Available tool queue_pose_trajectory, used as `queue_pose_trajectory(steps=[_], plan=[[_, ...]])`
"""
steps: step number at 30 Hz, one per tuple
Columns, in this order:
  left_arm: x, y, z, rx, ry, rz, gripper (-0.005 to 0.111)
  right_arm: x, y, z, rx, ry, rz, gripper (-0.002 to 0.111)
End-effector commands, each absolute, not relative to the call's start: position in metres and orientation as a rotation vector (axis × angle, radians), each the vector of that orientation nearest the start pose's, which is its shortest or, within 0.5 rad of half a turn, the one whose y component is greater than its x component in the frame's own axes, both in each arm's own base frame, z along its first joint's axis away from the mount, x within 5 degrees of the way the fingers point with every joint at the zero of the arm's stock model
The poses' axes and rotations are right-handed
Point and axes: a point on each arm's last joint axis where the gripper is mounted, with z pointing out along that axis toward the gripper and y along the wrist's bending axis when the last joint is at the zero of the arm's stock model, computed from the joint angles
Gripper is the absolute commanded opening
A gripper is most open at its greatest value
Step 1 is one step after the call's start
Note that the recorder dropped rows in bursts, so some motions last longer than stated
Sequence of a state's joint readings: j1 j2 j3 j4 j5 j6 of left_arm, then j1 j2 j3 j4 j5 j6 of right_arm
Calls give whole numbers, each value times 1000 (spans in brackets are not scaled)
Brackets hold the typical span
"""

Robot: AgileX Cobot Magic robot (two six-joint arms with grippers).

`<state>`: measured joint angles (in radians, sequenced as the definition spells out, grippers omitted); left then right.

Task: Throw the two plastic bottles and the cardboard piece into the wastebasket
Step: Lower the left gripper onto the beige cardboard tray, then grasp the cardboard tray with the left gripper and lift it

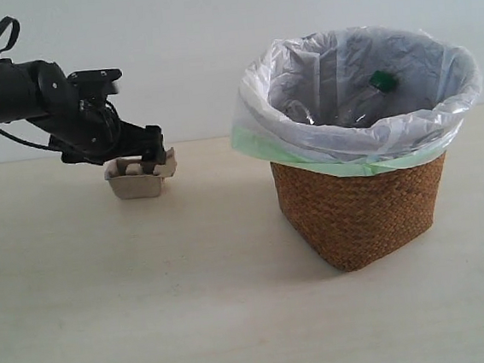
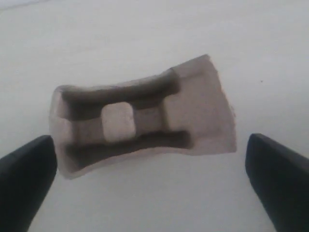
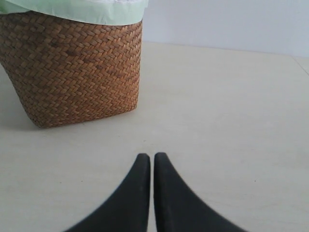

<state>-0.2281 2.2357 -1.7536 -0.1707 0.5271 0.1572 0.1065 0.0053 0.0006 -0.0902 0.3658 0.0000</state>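
The grey-beige cardboard piece sits on the table at the left. My left gripper hovers right over it, open, one finger on each side of the tray and not touching it. The brown wicker wastebasket stands at the right, lined with a white bag with a green edge. Inside it lies a clear bottle with a green cap. The bottle with the black cap and red label is hidden. My right gripper is shut and empty, low over the table near the basket.
The pale table carries only the tray and the basket. A plain light wall runs behind. The bag's rim overhangs the basket on the side facing the left arm.
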Motion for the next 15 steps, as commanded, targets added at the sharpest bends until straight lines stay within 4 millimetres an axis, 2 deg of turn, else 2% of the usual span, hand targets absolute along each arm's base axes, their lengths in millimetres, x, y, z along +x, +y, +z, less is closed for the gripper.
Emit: queue_pose_trajectory(steps=[1,3,8,13,15], plan=[[489,-125,175,457,2384,-193,108,53,3,181,-148,1838,-16,0],[490,-124,172,531,2362,-153,108,53,3,181,-148,1838,-16,0],[491,-119,168,1102,2178,145,108,53,3,181,-148,1838,-16,0],[491,-120,166,1434,2000,278,108,53,3,181,-148,1838,-16,0],[492,-120,155,1612,1899,339,108,53,3,181,-148,1838,-16,0]])
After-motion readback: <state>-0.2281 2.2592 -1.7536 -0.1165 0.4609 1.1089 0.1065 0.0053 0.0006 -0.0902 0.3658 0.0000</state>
